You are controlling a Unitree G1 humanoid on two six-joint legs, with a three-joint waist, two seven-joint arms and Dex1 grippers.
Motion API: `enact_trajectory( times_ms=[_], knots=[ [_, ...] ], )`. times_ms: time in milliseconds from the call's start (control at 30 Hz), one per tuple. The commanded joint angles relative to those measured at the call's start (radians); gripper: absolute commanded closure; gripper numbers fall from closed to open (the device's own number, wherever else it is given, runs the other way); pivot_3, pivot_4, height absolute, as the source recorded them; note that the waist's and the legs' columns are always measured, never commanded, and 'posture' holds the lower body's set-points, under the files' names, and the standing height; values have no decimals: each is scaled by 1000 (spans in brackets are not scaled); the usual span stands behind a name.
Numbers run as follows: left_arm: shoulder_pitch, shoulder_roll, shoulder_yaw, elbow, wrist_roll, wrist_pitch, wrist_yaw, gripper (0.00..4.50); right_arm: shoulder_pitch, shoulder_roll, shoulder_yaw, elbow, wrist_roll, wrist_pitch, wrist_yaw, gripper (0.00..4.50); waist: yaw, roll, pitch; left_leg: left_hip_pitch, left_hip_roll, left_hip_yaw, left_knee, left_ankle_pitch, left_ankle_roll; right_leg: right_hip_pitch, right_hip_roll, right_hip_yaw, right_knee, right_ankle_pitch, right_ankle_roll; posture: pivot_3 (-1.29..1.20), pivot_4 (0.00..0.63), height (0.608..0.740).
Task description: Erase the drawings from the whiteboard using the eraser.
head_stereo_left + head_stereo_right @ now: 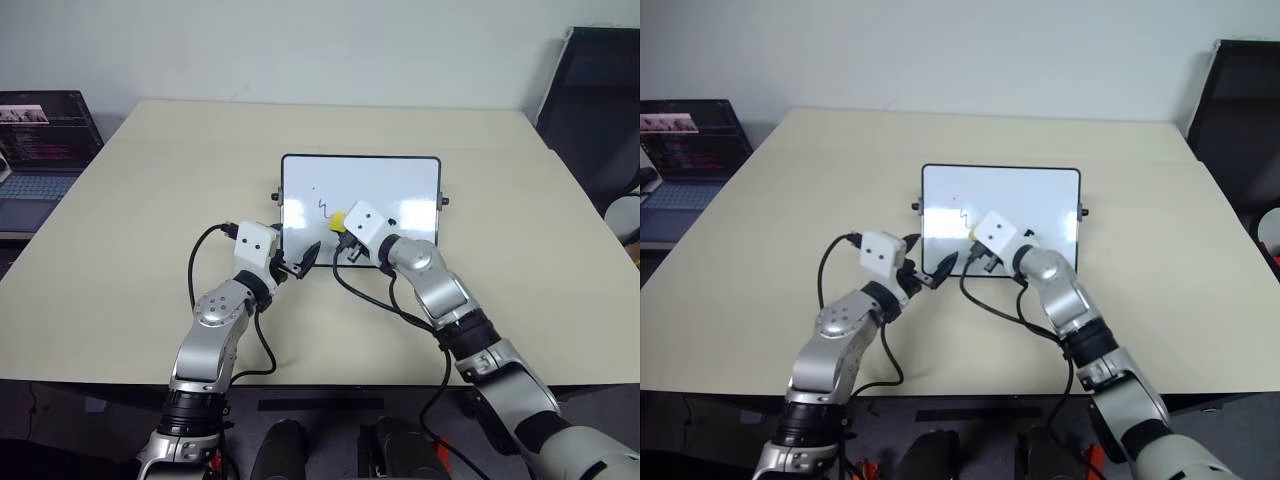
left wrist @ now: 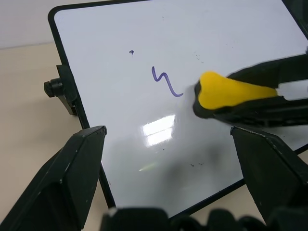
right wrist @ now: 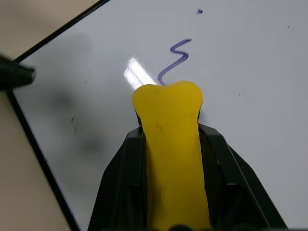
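A purple squiggle (image 3: 174,62) sits left of centre on the whiteboard (image 1: 400,180), which lies mid-table (image 1: 150,200). The eraser (image 3: 171,144), clamped tight in the right gripper (image 3: 168,120), is just beside the squiggle's lower end, probably touching the board. Press flat and sweep across the line. The left gripper (image 2: 168,159) hovers open at the board's near-left corner.

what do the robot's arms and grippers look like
Both arms are silver-grey metal with rounded joint housings and black bands near the base. Each wrist carries a small white box with two dark dots, and a black cable loops from it along the forearm. The left gripper and right gripper each have two black, wedge-shaped fingers.
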Motion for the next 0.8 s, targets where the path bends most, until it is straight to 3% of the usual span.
enact_trajectory(
  times_ms=[33,167,433,800],
  knots=[
    [-8,-8,-6,-28,-2,-16,8,0,27,-21,8,-34,-14,58,10,3416,0,0,0,0,0,0,0,0,0,0,0,0,0,0,0,0,150,740],
    [-10,-10,-5,-26,-2,-16,9,0,-13,-11,6,-7,-5,50,2,3416,0,0,0,0,0,0,0,0,0,0,0,0,0,0,0,0,150,740],
    [-13,-5,1,-20,0,-20,9,0,-260,93,-3,281,14,-86,-56,3416,-19,0,0,2,0,2,-1,0,0,0,2,0,0,1,0,0,150,740],
    [-3,-4,2,-32,1,-17,21,0,-448,185,-32,541,30,-221,-111,3416,-22,0,0,-4,1,1,-3,-2,-2,-5,1,0,-1,3,-4,0,150,740]
  ],
)
